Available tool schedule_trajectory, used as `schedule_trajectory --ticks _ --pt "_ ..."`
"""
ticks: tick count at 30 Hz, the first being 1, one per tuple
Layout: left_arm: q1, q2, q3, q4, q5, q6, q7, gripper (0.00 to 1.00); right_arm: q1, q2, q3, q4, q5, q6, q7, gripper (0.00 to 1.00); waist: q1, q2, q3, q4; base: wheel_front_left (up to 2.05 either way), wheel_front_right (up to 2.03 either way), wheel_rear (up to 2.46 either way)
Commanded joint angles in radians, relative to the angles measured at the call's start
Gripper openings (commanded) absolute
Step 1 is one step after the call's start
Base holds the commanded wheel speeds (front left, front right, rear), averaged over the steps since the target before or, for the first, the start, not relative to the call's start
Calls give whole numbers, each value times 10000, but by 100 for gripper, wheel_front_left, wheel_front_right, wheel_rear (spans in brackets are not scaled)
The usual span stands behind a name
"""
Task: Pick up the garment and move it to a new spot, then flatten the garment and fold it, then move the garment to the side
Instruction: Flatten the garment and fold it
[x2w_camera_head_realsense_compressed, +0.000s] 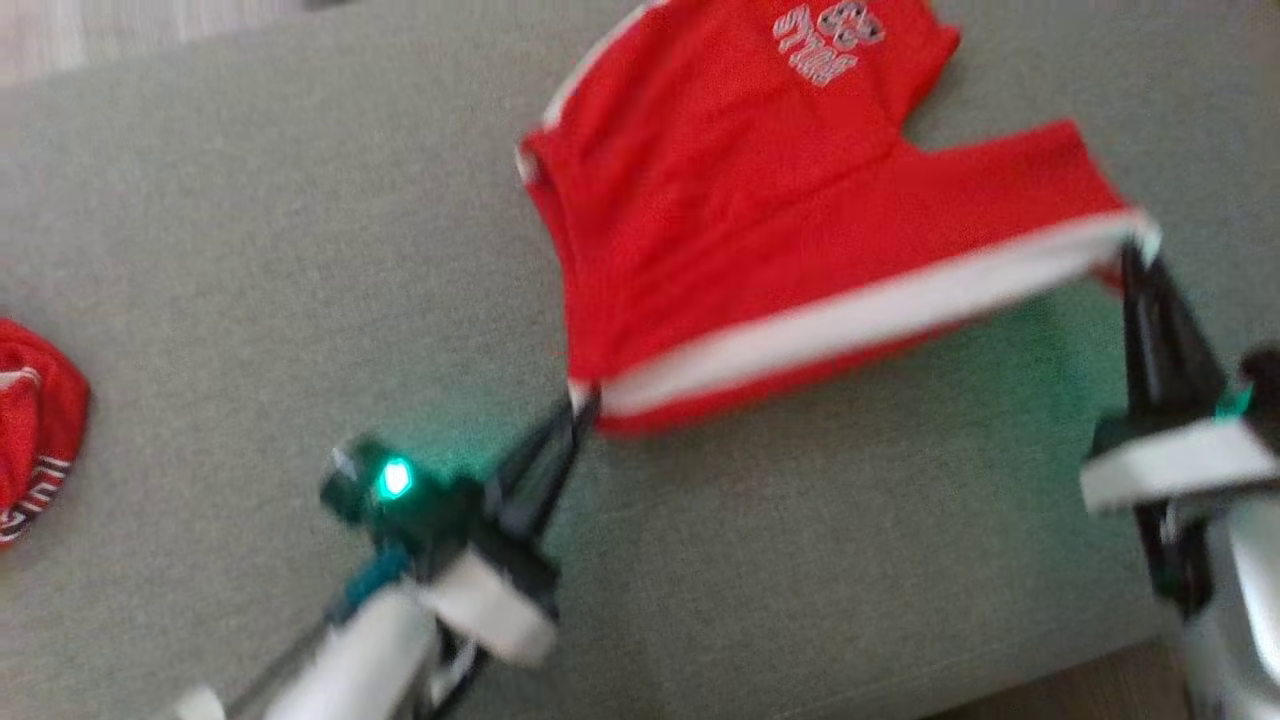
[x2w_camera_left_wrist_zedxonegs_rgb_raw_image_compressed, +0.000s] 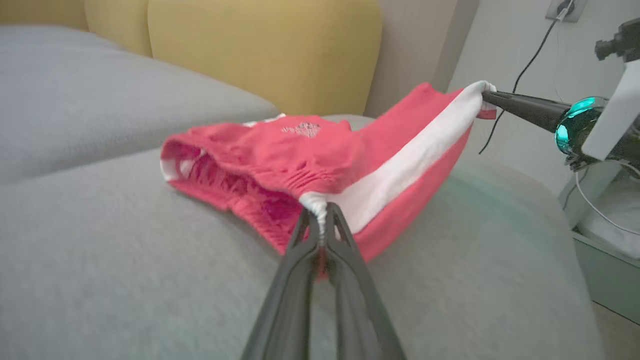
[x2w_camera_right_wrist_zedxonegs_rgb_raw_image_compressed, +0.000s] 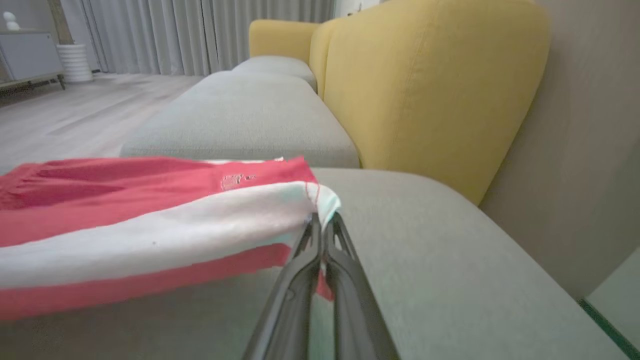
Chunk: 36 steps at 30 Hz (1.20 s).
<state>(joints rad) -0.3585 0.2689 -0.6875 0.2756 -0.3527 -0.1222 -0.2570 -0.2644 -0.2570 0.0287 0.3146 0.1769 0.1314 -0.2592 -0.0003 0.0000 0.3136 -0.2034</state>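
Note:
The garment (x2w_camera_head_realsense_compressed: 740, 230) is a pair of red shorts with a white side stripe and a small logo, spread over the grey sofa seat (x2w_camera_head_realsense_compressed: 280, 260). My left gripper (x2w_camera_head_realsense_compressed: 585, 400) is shut on the waistband corner, where the white stripe ends. My right gripper (x2w_camera_head_realsense_compressed: 1135, 255) is shut on the stripe's other end at the leg hem. The near edge hangs lifted and stretched between the two. In the left wrist view the garment (x2w_camera_left_wrist_zedxonegs_rgb_raw_image_compressed: 300, 155) rises from the left gripper (x2w_camera_left_wrist_zedxonegs_rgb_raw_image_compressed: 320, 212) to the right gripper (x2w_camera_left_wrist_zedxonegs_rgb_raw_image_compressed: 486, 96). The right wrist view has the right gripper (x2w_camera_right_wrist_zedxonegs_rgb_raw_image_compressed: 320, 220) pinching the garment (x2w_camera_right_wrist_zedxonegs_rgb_raw_image_compressed: 150, 225).
Another red piece of clothing (x2w_camera_head_realsense_compressed: 35, 430) lies at the seat's left edge. Yellow back cushions (x2w_camera_right_wrist_zedxonegs_rgb_raw_image_compressed: 425, 85) stand behind the seat. A second grey seat (x2w_camera_right_wrist_zedxonegs_rgb_raw_image_compressed: 240, 115) extends further along. A wall with a cable (x2w_camera_left_wrist_zedxonegs_rgb_raw_image_compressed: 525, 65) and a pale box (x2w_camera_left_wrist_zedxonegs_rgb_raw_image_compressed: 605, 240) lie beyond the sofa's end.

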Motion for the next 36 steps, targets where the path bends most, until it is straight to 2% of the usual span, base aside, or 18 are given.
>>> schedule_trajectory --ticks 1,7,12,20,25,31,33,34,35,36 --pt "95 92 259 -425 81 78 -46 0 456 -157 79 -390 -40 -7 -5 0 3 0 -336 -18 0 0 0" --pt "1425 -26 236 -1049 318 213 -46 0 2255 47 -609 -1596 -44 -7 517 0 3 0 -667 206 0 0 0" --pt "1278 -213 421 -1368 273 155 -47 0 2381 148 -990 -2424 299 -7 1028 0 3 0 -587 432 0 0 0" --pt "-1137 -994 523 -643 33 -7 -43 0 311 -13 -952 -1780 784 -7 1710 0 3 0 206 932 0 0 0" --pt "-2755 -1493 554 333 23 -34 -41 0 -1491 -511 -476 -729 678 -7 1672 0 3 0 859 1218 0 0 0" --pt "-3718 -1878 1028 867 110 232 -45 0 -3420 -761 -141 817 589 -7 1237 0 3 0 1432 1473 0 0 0" --pt "-3905 -1946 1139 1007 155 229 -45 0 -3965 -763 5 1466 621 -7 1109 9 3 0 1576 1536 0 0 0" --pt "-3986 -1977 1210 1070 185 241 -45 0 -4212 -754 83 1795 639 -7 1057 17 3 0 1635 1570 0 0 0" --pt "-4057 -2004 1265 1131 219 235 -45 0 -4447 -731 138 2110 643 -7 985 42 3 0 1687 1599 0 0 0" --pt "-4109 -2031 1333 1183 242 241 -46 0 -4673 -705 175 2411 632 -7 890 100 3 0 1734 1632 0 0 0"
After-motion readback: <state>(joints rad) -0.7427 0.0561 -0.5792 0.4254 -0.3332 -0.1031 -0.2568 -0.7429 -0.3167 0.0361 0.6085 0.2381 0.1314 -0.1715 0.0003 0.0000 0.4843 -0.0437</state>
